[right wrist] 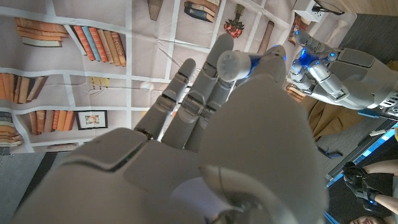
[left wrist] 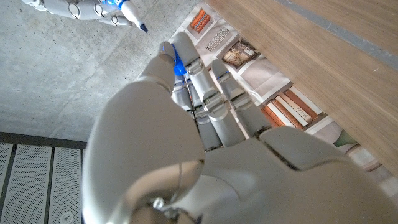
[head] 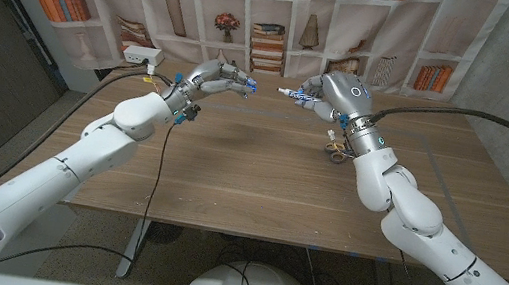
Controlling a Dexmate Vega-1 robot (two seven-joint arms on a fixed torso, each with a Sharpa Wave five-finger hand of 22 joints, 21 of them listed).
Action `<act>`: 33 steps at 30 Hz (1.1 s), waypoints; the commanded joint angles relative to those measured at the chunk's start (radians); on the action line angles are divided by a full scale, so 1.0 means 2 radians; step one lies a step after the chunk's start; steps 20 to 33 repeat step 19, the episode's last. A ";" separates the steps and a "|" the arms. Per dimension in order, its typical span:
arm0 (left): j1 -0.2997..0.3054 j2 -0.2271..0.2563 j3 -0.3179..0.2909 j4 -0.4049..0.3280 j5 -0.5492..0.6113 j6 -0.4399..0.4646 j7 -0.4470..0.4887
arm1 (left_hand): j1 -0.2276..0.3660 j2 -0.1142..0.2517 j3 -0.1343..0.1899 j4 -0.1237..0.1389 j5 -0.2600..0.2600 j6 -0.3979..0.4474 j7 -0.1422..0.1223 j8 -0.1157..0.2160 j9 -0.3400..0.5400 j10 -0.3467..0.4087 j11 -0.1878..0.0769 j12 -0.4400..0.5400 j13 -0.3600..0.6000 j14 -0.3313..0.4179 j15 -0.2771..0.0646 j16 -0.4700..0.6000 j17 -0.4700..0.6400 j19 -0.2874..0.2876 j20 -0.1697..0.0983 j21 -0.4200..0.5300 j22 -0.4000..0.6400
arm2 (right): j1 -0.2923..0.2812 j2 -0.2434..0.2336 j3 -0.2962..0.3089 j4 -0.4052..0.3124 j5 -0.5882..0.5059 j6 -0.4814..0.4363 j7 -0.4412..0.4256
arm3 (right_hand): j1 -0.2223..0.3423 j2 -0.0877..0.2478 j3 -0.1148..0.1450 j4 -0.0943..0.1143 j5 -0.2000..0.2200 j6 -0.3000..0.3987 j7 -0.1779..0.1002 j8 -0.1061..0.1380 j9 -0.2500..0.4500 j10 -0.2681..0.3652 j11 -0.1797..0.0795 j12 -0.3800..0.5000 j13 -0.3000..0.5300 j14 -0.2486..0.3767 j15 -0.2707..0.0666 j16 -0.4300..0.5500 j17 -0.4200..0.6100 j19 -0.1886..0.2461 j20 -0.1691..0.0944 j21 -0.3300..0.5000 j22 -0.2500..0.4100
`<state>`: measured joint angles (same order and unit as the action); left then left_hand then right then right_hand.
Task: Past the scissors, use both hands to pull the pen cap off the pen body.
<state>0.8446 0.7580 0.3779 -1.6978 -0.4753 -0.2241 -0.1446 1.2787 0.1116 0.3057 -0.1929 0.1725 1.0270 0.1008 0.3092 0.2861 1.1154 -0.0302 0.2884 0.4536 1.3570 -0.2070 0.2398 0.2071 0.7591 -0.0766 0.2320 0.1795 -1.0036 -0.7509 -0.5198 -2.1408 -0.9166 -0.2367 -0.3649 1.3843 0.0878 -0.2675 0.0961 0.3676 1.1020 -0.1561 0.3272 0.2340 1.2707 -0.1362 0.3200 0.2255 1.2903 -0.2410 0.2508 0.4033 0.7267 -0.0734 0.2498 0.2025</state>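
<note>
My left hand point(head: 212, 78) pinches the blue cap point(head: 251, 85); my right hand point(head: 327, 97) grips the pen point(head: 292, 94). They are held apart above the table point(head: 259, 179), beyond the scissors point(head: 337, 153), so I judge the cap is off.

Head camera overlooks the table point(head: 249, 177); wrist cameras sit close behind each hand.

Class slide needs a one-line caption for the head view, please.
Cap off: left hand holds the blue cap, right hand the pen.

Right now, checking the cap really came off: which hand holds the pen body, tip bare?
The right hand: its white pen body shows a bare tip. The left hand pinches only the blue pen cap.
</note>
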 commanded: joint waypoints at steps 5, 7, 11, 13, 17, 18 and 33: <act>0.026 0.012 -0.023 -0.033 -0.011 -0.014 0.020 | 0.001 0.008 0.039 0.035 0.003 0.003 0.004 -0.002 0.003 0.014 -0.015 0.002 0.053 -0.003 0.000 -0.001 0.003 0.003 -0.025 0.001 0.001 | -0.009 0.030 0.006 0.001 0.027 -0.010 -0.048 | 0.033 0.034 -0.001 0.002 -0.002 0.023 -0.025 -0.002 0.002 0.034 -0.030 -0.006 0.167 0.002 -0.001 -0.002 0.003 0.001 -0.052 0.000 0.001; 0.033 0.016 -0.028 -0.042 -0.009 -0.012 0.026 | 0.001 0.007 0.039 0.036 0.003 0.003 0.004 -0.002 0.003 0.014 -0.016 0.002 0.053 -0.003 0.000 -0.001 0.002 0.003 -0.027 0.001 0.001 | -0.009 0.030 0.007 0.002 0.030 -0.008 -0.053 | 0.034 0.034 -0.001 0.002 -0.002 0.023 -0.024 -0.002 0.002 0.034 -0.030 -0.008 0.168 0.001 -0.001 -0.002 0.004 -0.002 -0.052 -0.002 0.001; 0.045 0.022 -0.035 -0.053 -0.008 -0.012 0.034 | 0.001 0.007 0.039 0.036 0.003 0.004 0.003 -0.002 0.004 0.014 -0.018 0.001 0.052 -0.002 -0.001 -0.001 0.003 0.002 -0.029 0.001 0.001 | -0.005 0.031 0.007 0.006 0.036 -0.006 -0.054 | 0.034 0.034 0.000 0.002 -0.002 0.023 -0.025 -0.002 0.002 0.035 -0.030 -0.010 0.168 0.001 -0.001 -0.003 0.004 -0.005 -0.052 -0.003 0.001; 0.047 0.022 -0.037 -0.053 -0.009 -0.012 0.034 | 0.000 0.007 0.040 0.036 0.003 0.004 0.004 -0.002 0.004 0.015 -0.018 0.001 0.052 -0.002 -0.001 -0.001 0.003 0.002 -0.030 0.001 0.001 | -0.004 0.032 0.005 0.008 0.037 -0.006 -0.054 | 0.035 0.034 0.000 0.002 -0.003 0.023 -0.025 -0.002 0.002 0.034 -0.030 -0.013 0.167 0.002 -0.001 -0.003 0.004 -0.007 -0.052 -0.003 0.001; 0.048 0.020 -0.037 -0.047 -0.013 -0.015 0.030 | 0.000 0.008 0.040 0.036 0.003 0.004 0.004 -0.003 0.004 0.015 -0.017 0.001 0.053 -0.002 -0.001 -0.001 0.003 0.002 -0.030 0.001 0.001 | -0.002 0.033 0.000 0.006 0.030 -0.012 -0.053 | 0.034 0.034 0.000 0.004 -0.003 0.022 -0.025 -0.001 0.002 0.035 -0.030 -0.016 0.169 0.001 -0.001 -0.005 0.004 -0.005 -0.052 -0.002 0.002; 0.048 0.019 -0.037 -0.046 -0.015 -0.017 0.029 | -0.001 0.008 0.040 0.036 0.003 0.004 0.003 -0.003 0.004 0.015 -0.018 0.001 0.053 -0.001 -0.001 -0.001 0.003 0.003 -0.030 0.001 0.001 | -0.002 0.033 -0.001 0.005 0.028 -0.014 -0.053 | 0.034 0.034 0.000 0.004 -0.003 0.022 -0.025 -0.001 0.002 0.035 -0.030 -0.016 0.168 0.002 -0.001 -0.005 0.004 -0.004 -0.052 -0.002 0.002; 0.047 0.019 -0.036 -0.044 -0.016 -0.019 0.026 | -0.001 0.007 0.040 0.036 0.003 0.004 0.003 -0.003 0.004 0.016 -0.018 0.001 0.053 -0.002 -0.001 -0.001 0.003 0.002 -0.030 0.001 0.001 | -0.003 0.034 -0.002 0.005 0.026 -0.015 -0.056 | 0.034 0.034 0.000 0.004 -0.003 0.022 -0.025 -0.002 0.001 0.036 -0.030 -0.016 0.169 0.002 -0.001 -0.005 0.004 -0.004 -0.052 -0.002 0.001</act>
